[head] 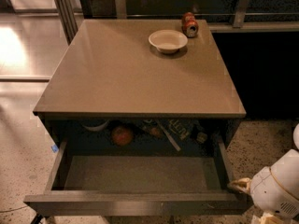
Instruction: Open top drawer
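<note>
A square table [135, 73] with a smooth tan top stands on a speckled floor [23, 143] that shines pale at the left. A dark wall with metal rails runs behind. Near the far edge sit a round cream bowl [168, 41] and, just beside it, a red can [189, 24] on its side. The drawer [135, 203] stands far out below the top: a wide, shallow dark tray with a flat grey front, wholly in view above the bottom edge. At its shadowed back lies an orange round thing [122, 135] among clutter (too dim to name). The gripper [239, 185], a pale tip on a rounded white arm [278, 192], sits at the drawer's right front corner. Whether it grips cannot be told.
</note>
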### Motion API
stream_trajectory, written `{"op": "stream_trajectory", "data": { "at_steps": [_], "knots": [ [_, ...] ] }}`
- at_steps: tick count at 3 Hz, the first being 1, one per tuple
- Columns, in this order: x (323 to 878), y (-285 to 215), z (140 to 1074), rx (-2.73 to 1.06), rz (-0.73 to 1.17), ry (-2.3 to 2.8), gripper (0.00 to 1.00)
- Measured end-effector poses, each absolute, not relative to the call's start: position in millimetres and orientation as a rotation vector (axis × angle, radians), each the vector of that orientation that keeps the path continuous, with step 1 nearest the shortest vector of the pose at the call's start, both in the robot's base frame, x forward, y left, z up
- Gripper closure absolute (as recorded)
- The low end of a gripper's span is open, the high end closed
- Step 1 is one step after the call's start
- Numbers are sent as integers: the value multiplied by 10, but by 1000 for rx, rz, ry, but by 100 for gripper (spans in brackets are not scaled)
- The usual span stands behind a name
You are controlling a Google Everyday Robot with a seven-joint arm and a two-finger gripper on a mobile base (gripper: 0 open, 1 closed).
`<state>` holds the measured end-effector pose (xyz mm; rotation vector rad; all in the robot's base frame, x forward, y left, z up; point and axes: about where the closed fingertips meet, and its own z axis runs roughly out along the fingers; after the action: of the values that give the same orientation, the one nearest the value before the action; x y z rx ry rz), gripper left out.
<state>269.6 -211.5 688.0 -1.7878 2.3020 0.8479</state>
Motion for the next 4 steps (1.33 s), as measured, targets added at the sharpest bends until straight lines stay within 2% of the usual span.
{"op": "stream_trajectory", "data": {
  "at_steps": [2, 4],
  "knots": [
    [2466, -1423, 7179, -2041, 823, 2072, 0],
    [2651, -1474, 7076, -2007, 769, 2144, 0]
  ]
}}
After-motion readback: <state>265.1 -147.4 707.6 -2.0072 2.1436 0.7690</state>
